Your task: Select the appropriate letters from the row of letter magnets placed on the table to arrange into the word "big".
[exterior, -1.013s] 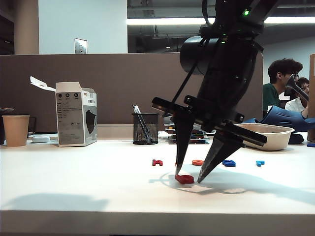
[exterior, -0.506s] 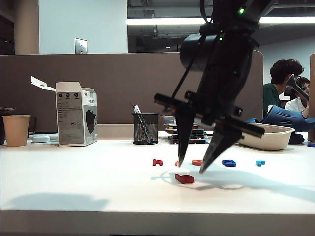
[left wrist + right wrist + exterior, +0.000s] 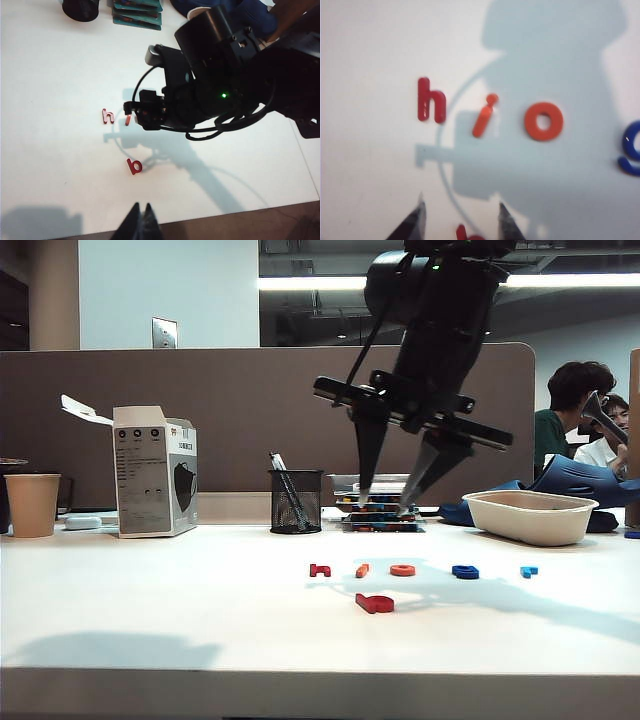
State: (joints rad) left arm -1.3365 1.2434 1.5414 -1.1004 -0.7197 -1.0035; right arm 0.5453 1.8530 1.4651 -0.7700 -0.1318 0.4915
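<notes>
On the desk (image 3: 150, 610) a row of letters is seen: a dark red "h" (image 3: 319, 570), an orange "i" (image 3: 362, 570), an orange "o" (image 3: 402, 570), a dark blue "g" (image 3: 465, 571) and a light blue letter (image 3: 528, 571). The red "b" (image 3: 375, 603) lies apart from the row, nearer the front edge, so the first letter of "big" is judged to be placed.

The left pincer (image 3: 140, 226) is seen only at the edge of its own wrist view, its tips drawn together, with nothing held; the "b" lies on the desk well beyond those tips. It is not made out in the exterior view.

The right pincer (image 3: 384, 502) is held high above the row, its jaws apart and empty. The "i" and "o" lie below it, the "h" off to its left side in the exterior view, the "g" and the light blue letter off to its right. In the right wrist view the "i" (image 3: 484, 115) sits just ahead of the gap between the tips, and the top of the "b" (image 3: 465, 233) shows between them.

Left to do, as judged: the "i" and then the "g" are to be lifted and set to the right of the "b".
</notes>
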